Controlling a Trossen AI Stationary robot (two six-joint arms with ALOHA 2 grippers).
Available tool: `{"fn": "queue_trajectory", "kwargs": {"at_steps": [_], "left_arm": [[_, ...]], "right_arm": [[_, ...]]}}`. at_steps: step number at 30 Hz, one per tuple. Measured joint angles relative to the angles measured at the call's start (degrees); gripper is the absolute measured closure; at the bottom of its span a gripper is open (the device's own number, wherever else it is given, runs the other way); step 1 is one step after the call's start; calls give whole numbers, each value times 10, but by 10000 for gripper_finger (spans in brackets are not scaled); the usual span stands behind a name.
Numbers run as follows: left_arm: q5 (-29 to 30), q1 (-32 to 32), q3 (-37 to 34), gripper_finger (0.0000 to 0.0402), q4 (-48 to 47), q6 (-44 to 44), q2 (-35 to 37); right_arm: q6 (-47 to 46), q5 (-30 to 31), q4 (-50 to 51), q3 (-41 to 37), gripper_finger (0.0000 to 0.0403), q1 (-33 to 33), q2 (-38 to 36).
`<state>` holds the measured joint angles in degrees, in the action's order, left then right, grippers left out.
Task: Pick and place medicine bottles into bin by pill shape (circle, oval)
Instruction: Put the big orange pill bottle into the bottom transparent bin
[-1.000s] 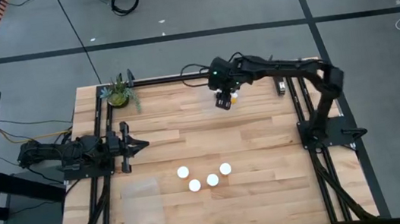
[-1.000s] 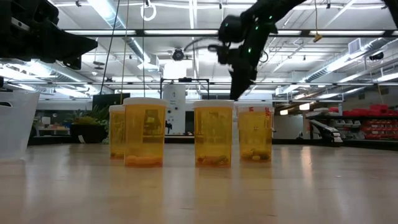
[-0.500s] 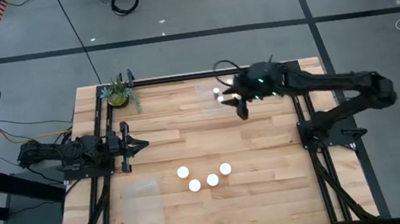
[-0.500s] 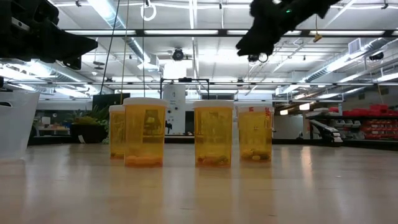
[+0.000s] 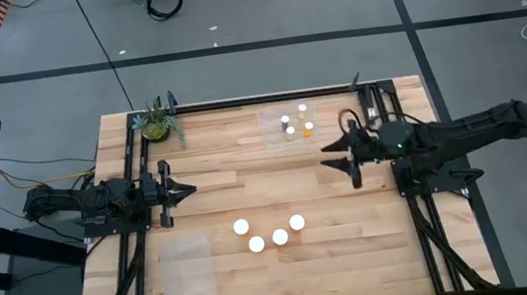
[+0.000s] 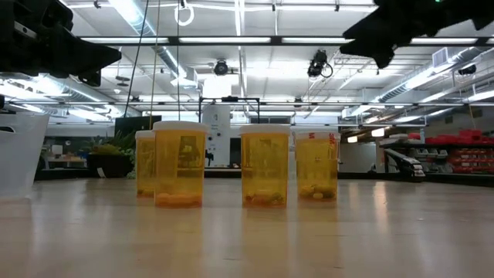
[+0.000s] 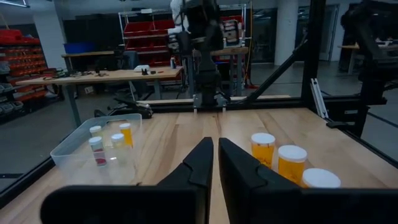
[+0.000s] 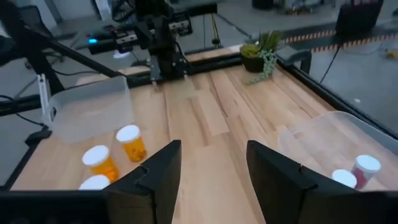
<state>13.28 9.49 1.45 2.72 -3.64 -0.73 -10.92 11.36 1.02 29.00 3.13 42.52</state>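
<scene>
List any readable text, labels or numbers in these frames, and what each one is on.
None can be read.
Bottles on the table: the labels show dark marks, too blurred to read.
Bottles in the clear bin: labels too small to read.
Red shelf bins in the room: no legible marks.

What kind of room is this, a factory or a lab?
Probably a workshop or robotics lab. Red parts bins fill shelves at the back, long workbenches stand on the bare floor, and strip lights hang from an open ceiling.
</scene>
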Motion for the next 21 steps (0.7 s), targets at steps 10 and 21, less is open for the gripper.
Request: {"fn": "queue_trajectory", "kwargs": {"at_steps": [10,21], "left_arm": [[0,0,0,374,0,0,0],[0,0,0,372,0,0,0]], "right_arm": [[77,-69,-175,-175,215,11,-170],[79,-62,-233,-284,215,4,-338]]}}
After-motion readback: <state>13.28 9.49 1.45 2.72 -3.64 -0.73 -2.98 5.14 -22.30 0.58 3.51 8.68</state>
